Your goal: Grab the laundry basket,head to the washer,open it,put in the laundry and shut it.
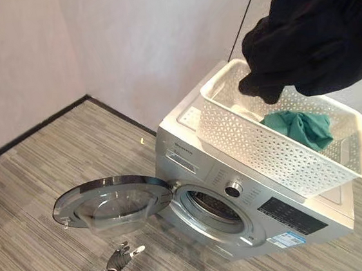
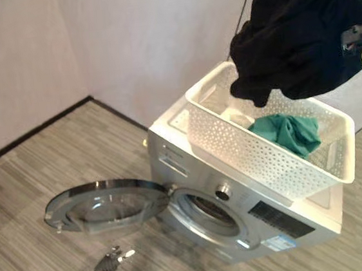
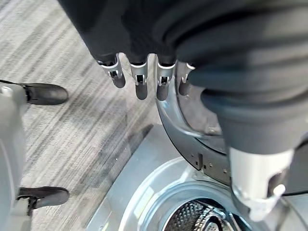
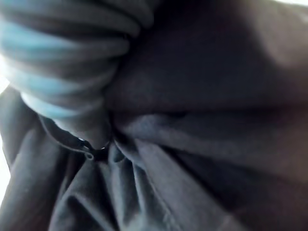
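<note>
A silver washer [image 1: 189,154] stands with its round door [image 1: 110,204] swung wide to the left, so the drum mouth [image 1: 211,210] is uncovered. On its top sits the white perforated laundry basket [image 1: 260,146], holding a teal cloth [image 1: 300,128]. Above the basket's far end hangs a black garment [image 1: 318,24], lifted free of the basket, with my right hand [image 4: 91,130] shut on it. My left hand [image 1: 119,258] is low, below the open door, its fingers [image 3: 139,77] straight and holding nothing.
Pale walls meet in a corner behind the washer, with dark skirting [image 1: 38,128] along the striped grey floor. Open floor [image 1: 55,168] lies to the left of the washer and in front of its door.
</note>
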{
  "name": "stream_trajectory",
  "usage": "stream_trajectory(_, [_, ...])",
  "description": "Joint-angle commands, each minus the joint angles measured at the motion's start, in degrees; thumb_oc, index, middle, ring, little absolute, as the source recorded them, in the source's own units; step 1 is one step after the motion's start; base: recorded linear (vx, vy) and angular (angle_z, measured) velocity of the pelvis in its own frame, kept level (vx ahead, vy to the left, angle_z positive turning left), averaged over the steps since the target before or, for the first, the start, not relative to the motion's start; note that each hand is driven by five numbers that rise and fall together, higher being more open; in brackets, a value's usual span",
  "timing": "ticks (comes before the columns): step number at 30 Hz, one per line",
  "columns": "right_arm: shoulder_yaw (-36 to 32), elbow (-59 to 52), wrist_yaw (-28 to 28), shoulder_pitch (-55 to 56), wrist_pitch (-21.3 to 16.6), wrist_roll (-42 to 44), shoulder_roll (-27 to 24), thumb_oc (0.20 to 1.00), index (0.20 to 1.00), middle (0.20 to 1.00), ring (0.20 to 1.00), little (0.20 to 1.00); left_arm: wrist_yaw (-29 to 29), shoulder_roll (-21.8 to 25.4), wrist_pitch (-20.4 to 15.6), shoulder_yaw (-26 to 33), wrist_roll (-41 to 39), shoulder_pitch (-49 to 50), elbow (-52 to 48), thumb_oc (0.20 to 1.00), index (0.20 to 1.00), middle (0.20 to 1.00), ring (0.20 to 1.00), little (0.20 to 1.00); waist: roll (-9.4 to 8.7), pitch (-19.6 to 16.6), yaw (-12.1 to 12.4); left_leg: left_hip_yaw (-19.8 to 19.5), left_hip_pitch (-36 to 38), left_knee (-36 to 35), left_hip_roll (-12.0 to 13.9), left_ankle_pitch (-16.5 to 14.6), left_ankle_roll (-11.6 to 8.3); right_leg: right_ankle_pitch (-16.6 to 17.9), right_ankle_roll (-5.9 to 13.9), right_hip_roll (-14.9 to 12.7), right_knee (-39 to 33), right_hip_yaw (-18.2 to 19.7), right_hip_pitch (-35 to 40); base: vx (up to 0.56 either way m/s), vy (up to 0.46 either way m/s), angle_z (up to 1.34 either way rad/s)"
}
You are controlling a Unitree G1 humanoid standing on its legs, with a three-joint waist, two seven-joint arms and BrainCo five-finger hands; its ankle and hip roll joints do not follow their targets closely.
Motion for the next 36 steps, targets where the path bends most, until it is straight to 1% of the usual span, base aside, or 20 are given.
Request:
stream_trajectory(1, [-2.4, 0.7, -4.1, -7.4, -3.0, -1.9, -0.9, 0.2, 0.2, 0.2, 0.2, 0.2, 0.6, 1.6, -0.9, -2.7, 1.2, -0.5, 0.0, 1.0, 1.0, 1.0, 1.0, 1.0, -0.68, -0.2, 1.7, 0.3, 1.2, 3.2, 2.1, -6.3, 2.76, 0.2, 5.56, -6.1, 5.0, 0.1, -3.5, 0.01, 0.036, 0.0])
stream_trajectory(6, [-5.7, -2.6, -6.1, -4.5, -3.8, -3.8, -0.4, 0.2, 0.2, 0.2, 0.2, 0.2, 1.1, 0.5, -1.2, -3.0, 1.8, -0.8, 0.8, 1.0, 1.0, 1.0, 1.0, 1.0, 0.02, -0.3, 1.2, 0.5, 1.9, 3.4, 1.5, -6.8, 3.23, 0.2, 5.73, -6.4, 5.4, 0.6, -3.4, 0.0, 0.045, -0.03])
stream_trajectory(9, [-9.1, -8.2, -7.4, -1.2, -4.5, -5.3, -0.3, 0.2, 0.2, 0.2, 0.2, 0.2, 1.5, -0.3, -1.4, -2.7, 2.6, -1.2, 1.4, 1.0, 1.0, 1.0, 1.0, 1.0, 0.64, -0.1, 0.5, 0.8, 2.1, 3.4, 1.0, -7.1, 3.59, 0.4, 5.87, -6.9, 5.5, 1.1, -3.6, -0.02, 0.046, -0.07])
stream_trajectory(11, [-10.4, -9.8, -7.9, 0.0, -4.9, -5.6, 0.0, 0.2, 0.2, 0.2, 0.2, 0.2, 1.6, -0.5, -1.3, -2.6, 2.8, -1.3, 1.8, 1.0, 1.0, 1.0, 1.0, 1.0, 0.77, -0.1, 0.3, 0.9, 2.2, 3.4, 0.8, -7.1, 3.69, 0.5, 5.9, -7.0, 5.5, 1.2, -3.7, -0.01, 0.036, -0.08])
stream_trajectory(14, [-14.9, -15.7, -8.8, 4.0, -5.8, -7.0, -0.3, 0.2, 0.2, 0.2, 0.2, 0.2, 1.8, -1.0, -1.4, -2.3, 3.7, -1.5, 1.8, 1.0, 1.0, 1.0, 1.0, 1.0, 1.16, -0.2, -0.3, 1.1, 2.5, 3.4, 0.2, -7.5, 4.12, 0.9, 6.18, -7.6, 5.5, 1.6, -3.9, -0.02, 0.05, -0.08])
stream_trajectory(17, [-16.7, -17.7, -9.4, 5.5, -6.1, -7.3, -0.5, 0.2, 0.2, 0.2, 0.2, 0.2, 2.0, -1.1, -1.5, -2.1, 3.8, -1.6, 1.9, 1.0, 1.0, 1.0, 1.0, 1.0, 1.19, -0.2, -0.5, 1.3, 2.4, 3.9, -0.3, -7.9, 4.41, 1.1, 6.32, -7.9, 5.7, 2.0, -4.2, -0.03, 0.06, -0.03])
stream_trajectory(20, [-17.7, -19.5, -9.5, 5.8, -6.4, -7.2, -1.3, 0.2, 0.2, 0.2, 0.2, 0.2, 2.0, -1.1, -1.9, -2.0, 4.0, -1.8, 1.3, 1.0, 1.0, 1.0, 1.0, 1.0, 1.34, 0.0, -1.0, 1.7, 2.0, 6.1, -1.1, -8.9, 4.93, 1.5, 6.59, -8.7, 6.6, 2.8, -5.0, -0.05, 0.084, -0.17])
stream_trajectory(23, [-18.8, -20.8, -9.6, 6.1, -6.8, -7.0, -2.5, 0.2, 0.2, 0.2, 0.2, 0.2, 1.9, -0.7, -2.0, -2.8, 4.8, -2.1, 0.3, 1.0, 1.0, 1.0, 1.0, 1.0, 1.4, 0.2, -1.7, 1.7, 1.4, 8.3, -2.5, -10.4, 5.9, 1.6, 6.83, -9.8, 8.6, 4.2, -5.8, -0.06, 0.119, -0.09])
stream_trajectory(25, [-19.0, -21.6, -9.5, 6.7, -6.3, -7.3, -2.7, 0.2, 0.2, 0.2, 0.2, 0.2, 1.6, -0.8, -2.1, -3.7, 4.8, -2.2, -0.4, 1.0, 1.0, 1.0, 1.0, 1.0, 1.39, 1.0, -2.3, 1.7, 1.4, 9.5, -4.3, -11.2, 6.9, 3.2, 7.39, -10.9, 10.7, 6.0, -7.5, -0.15, 0.234, -0.11])
stream_trajectory(26, [-18.8, -21.7, -9.3, 6.5, -5.5, -7.8, -2.7, 0.2, 0.2, 0.2, 0.2, 0.2, 1.3, -0.9, -2.1, -4.4, 5.5, -2.4, -0.2, 1.0, 1.0, 1.0, 1.0, 1.0, 1.11, 1.6, -3.2, 2.1, 2.2, 9.6, -6.1, -12.1, 7.76, 8.1, 8.24, -12.2, 11.6, 7.7, -9.1, -0.16, 0.211, -0.28])
stream_trajectory(27, [-18.6, -21.7, -9.3, 6.3, -5.5, -7.9, -2.7, 0.2, 0.2, 0.2, 0.2, 0.2, 1.3, -1.0, -2.1, -4.3, 5.5, -2.4, -0.1, 1.0, 1.0, 1.0, 1.0, 1.0, 1.03, 1.7, -3.0, 2.3, 2.2, 9.6, -6.3, -12.1, 7.94, 8.4, 8.41, -12.4, 11.4, 8.0, -9.2, -0.17, 0.19, -0.34])
stream_trajectory(28, [-17.4, -21.5, -8.9, 5.2, -5.0, -8.2, -2.7, 0.2, 0.2, 0.2, 0.2, 0.2, 1.1, -0.9, -2.2, -4.6, 5.5, -2.6, 0.2, 1.0, 1.0, 1.0, 1.0, 1.0, 0.99, 2.2, -3.2, 3.0, 2.4, 9.8, -6.9, -12.3, 8.25, 11.3, 8.86, -13.2, 11.3, 8.7, -10.0, -0.18, 0.122, -0.22])
stream_trajectory(29, [-16.1, -21.1, -8.9, 4.3, -4.5, -8.4, -2.3, 0.2, 0.2, 0.2, 0.2, 0.2, 1.0, -0.9, -2.3, -4.9, 5.2, -2.7, 0.3, 1.0, 1.0, 1.0, 1.0, 1.0, 1.29, 2.8, -3.4, 3.8, 2.4, 10.0, -7.2, -12.4, 8.6, 13.4, 9.01, -13.9, 11.2, 8.9, -10.9, -0.24, 0.166, -0.38])
stream_trajectory(30, [-15.3, -21.1, -8.2, 3.6, -3.9, -8.6, -2.1, 0.2, 0.2, 0.2, 0.2, 0.2, 0.9, -0.7, -2.2, -5.1, 5.4, -2.9, 0.1, 1.0, 1.0, 1.0, 1.0, 1.0, 1.68, 3.1, -3.4, 4.2, 2.3, 10.0, -7.4, -12.4, 9.0, 13.2, 8.72, -14.3, 11.1, 8.2, -11.4, -0.25, 0.165, -0.51])
stream_trajectory(31, [-14.4, -21.3, -7.7, 2.9, -3.7, -9.0, -1.6, 0.2, 0.2, 0.2, 0.2, 0.2, 0.9, -0.5, -2.2, -4.9, 6.0, -2.9, 0.1, 1.0, 1.0, 1.0, 1.0, 1.0, 2.38, 3.3, -3.3, 4.9, 2.4, 9.8, -7.4, -12.2, 9.41, 12.3, 8.39, -14.6, 11.2, 7.1, -11.5, -0.22, 0.164, -0.73])
stream_trajectory(32, [-13.6, -21.8, -7.5, 2.4, -3.7, -9.3, -0.2, 0.2, 0.2, 0.2, 0.2, 0.2, 0.9, -0.2, -2.0, -4.9, 6.5, -2.8, 0.2, 1.0, 1.0, 1.0, 1.0, 1.0, 3.56, 3.6, -3.1, 5.7, 2.4, 9.7, -6.8, -12.2, 9.77, 10.4, 7.81, -14.5, 12.6, 5.1, -11.1, -0.24, 0.145, -0.83])
stream_trajectory(33, [-13.1, -22.2, -7.3, 2.0, -3.7, -9.7, 1.2, 0.2, 0.2, 0.2, 0.2, 0.2, 1.1, -0.1, -1.8, -4.3, 6.4, -2.7, 0.3, 1.0, 1.0, 1.0, 1.0, 1.0, 3.92, 3.7, -2.9, 6.2, 1.9, 9.4, -6.7, -11.2, 9.95, 9.3, 7.11, -14.7, 13.7, 3.4, -11.2, -0.22, 0.136, -0.8])
stream_trajectory(34, [-12.5, -22.9, -7.2, 2.0, -3.6, -10.6, 2.6, 0.2, 0.2, 0.2, 0.2, 0.2, 1.3, 0.0, -1.6, -3.8, 6.0, -2.3, 0.4, 1.0, 1.0, 1.0, 1.0, 1.0, 4.69, 3.5, -2.3, 6.9, 1.9, 9.0, -6.3, -10.9, 10.18, 7.5, 6.73, -14.6, 15.0, 1.4, -10.6, -0.35, 0.139, -0.78])
stream_trajectory(35, [-11.5, -24.5, -6.8, 1.8, -3.6, -13.2, 6.2, 0.2, 0.2, 0.2, 0.2, 0.2, 1.8, -0.1, -1.5, -2.0, 5.3, -1.9, 1.7, 1.0, 1.0, 1.0, 1.0, 1.0, 5.53, 3.1, -1.2, 8.8, 0.9, 7.8, -5.9, -8.9, 10.55, 4.3, 5.63, -14.0, 18.5, -2.3, -9.9, -0.31, 0.113, -0.46])
stream_trajectory(36, [-11.4, -25.1, -6.7, 1.8, -3.7, -13.9, 7.7, 0.2, 0.2, 0.2, 0.2, 0.2, 1.9, -0.1, -1.5, -1.4, 5.1, -1.6, 2.1, 1.0, 1.0, 1.0, 1.0, 1.0, 5.79, 2.7, -0.8, 9.5, 0.7, 7.2, -5.7, -8.3, 10.61, 2.7, 5.23, -13.5, 19.6, -3.2, -9.5, -0.25, 0.062, -0.44])
